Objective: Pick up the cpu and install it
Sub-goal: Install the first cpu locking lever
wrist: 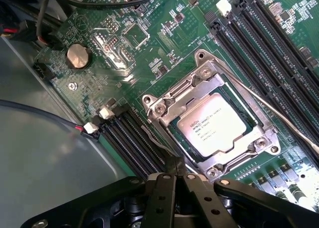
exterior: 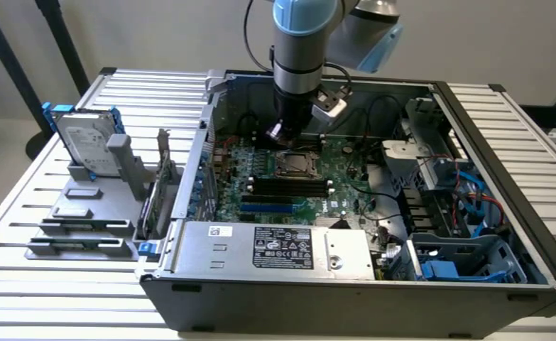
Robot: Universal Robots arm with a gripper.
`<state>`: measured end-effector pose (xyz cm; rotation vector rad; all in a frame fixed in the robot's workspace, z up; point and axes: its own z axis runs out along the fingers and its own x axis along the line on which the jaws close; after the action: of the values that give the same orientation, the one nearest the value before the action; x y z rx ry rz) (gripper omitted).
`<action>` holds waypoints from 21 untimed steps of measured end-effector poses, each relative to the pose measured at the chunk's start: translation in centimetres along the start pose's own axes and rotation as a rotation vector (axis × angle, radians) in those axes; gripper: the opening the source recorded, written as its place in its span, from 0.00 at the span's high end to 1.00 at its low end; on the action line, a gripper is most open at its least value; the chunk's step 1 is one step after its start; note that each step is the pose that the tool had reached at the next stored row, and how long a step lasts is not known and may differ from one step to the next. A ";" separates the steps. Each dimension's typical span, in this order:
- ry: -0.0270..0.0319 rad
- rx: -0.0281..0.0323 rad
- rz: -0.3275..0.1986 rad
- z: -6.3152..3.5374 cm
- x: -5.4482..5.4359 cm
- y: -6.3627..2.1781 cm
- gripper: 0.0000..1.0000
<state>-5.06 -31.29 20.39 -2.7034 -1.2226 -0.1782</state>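
Black and clenched, my pincer (wrist: pixel 173 166) hangs just short of the bright steel socket frame (wrist: pixel 160 108), its two fingers pressed together with nothing between them. Inside that frame lies the cpu (wrist: pixel 215 124), a small flat square chip with a dull silver metal lid, printed lettering and a thin dark green rim. It sits level in the socket, and the frame's plate looks to bear on its edges. A thin steel wire lever (wrist: pixel 271 108) runs along the frame's far side.

I judge the chip light and quite stiff. Its smooth lid would be slippery, though, and the contacts beneath it fragile. The place to take it is by two opposite edges at the rim, held level, never pinched across the face.

Long black memory slots (wrist: pixel 132 138) lie beside the frame. Beyond the frame, a round silver coin battery (wrist: pixel 77 56) sits on the green circuit board (wrist: pixel 164 44). Farther out, the open grey metal computer case (exterior: pixel 353 302) walls the frame in on every side.
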 end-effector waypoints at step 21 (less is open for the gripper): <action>0.0003 -0.0001 0.000 0.45 0.2 0.34 0.89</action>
<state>-4.67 -31.29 19.95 -2.7033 -1.2227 -0.1787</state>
